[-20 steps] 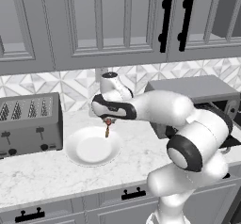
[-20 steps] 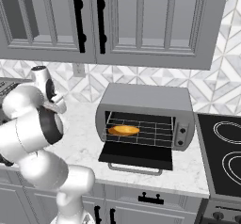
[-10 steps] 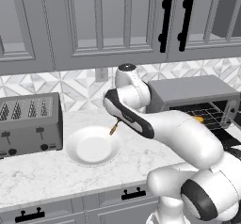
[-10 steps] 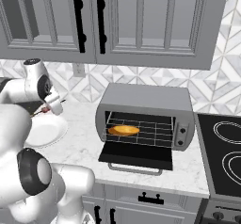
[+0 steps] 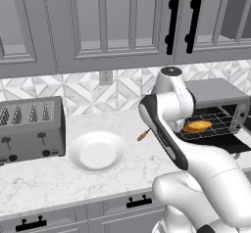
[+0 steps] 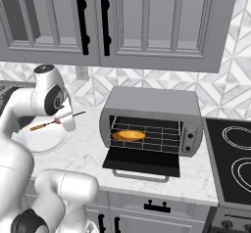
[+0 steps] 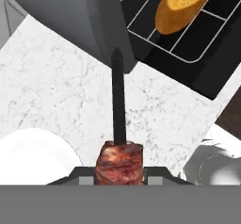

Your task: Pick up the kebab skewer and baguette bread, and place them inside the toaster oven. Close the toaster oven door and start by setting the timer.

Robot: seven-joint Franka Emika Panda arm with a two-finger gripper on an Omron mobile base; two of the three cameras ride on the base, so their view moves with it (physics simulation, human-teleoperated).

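Skewer (image 7: 118,138) clamped in our gripper (image 7: 119,171) has swung off the plate (image 5: 96,151) toward the oven (image 6: 152,120) at two o'clock, bread (image 6: 129,135) already racked; insertion comes next.

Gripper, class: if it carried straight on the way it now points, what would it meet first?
Probably the toaster oven. The gripper, shut on the kebab skewer, aims the stick at the oven's grey near corner, beside the rack holding the bread. Depth is uncertain.

The arm bends up and over, wrist level; the gripper (image 6: 62,121) is clamped on the skewer (image 6: 49,123), tip toward 12 o'clock in the hand view.
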